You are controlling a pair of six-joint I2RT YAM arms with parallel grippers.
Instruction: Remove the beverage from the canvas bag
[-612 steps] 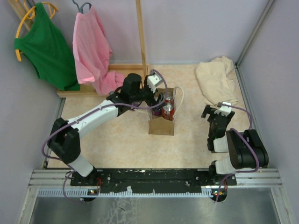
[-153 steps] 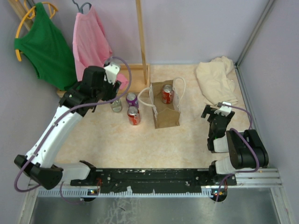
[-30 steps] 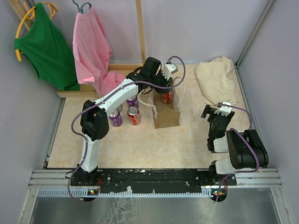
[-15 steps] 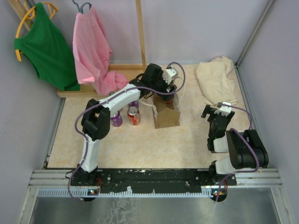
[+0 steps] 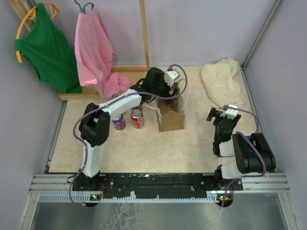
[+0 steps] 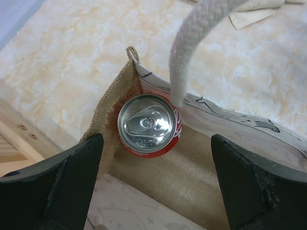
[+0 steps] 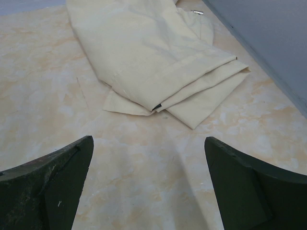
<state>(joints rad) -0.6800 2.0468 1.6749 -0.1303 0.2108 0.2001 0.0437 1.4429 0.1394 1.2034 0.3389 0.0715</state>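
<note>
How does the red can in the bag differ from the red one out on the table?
The red can in the bag sits in a corner of the canvas bag, under a rope handle; the red can on the table stands in the open beside a purple can. The open left gripper hangs over the bagged one; no gripper is near the other. Both look red and upright.

Pale lilac walls (image 5: 206,28); beige marbled tabletop (image 5: 134,148); wooden rack (image 5: 144,38) back left, green shirt (image 5: 48,52), pink shirt (image 5: 93,48) hanging; cloth heap (image 5: 221,81) right.
</note>
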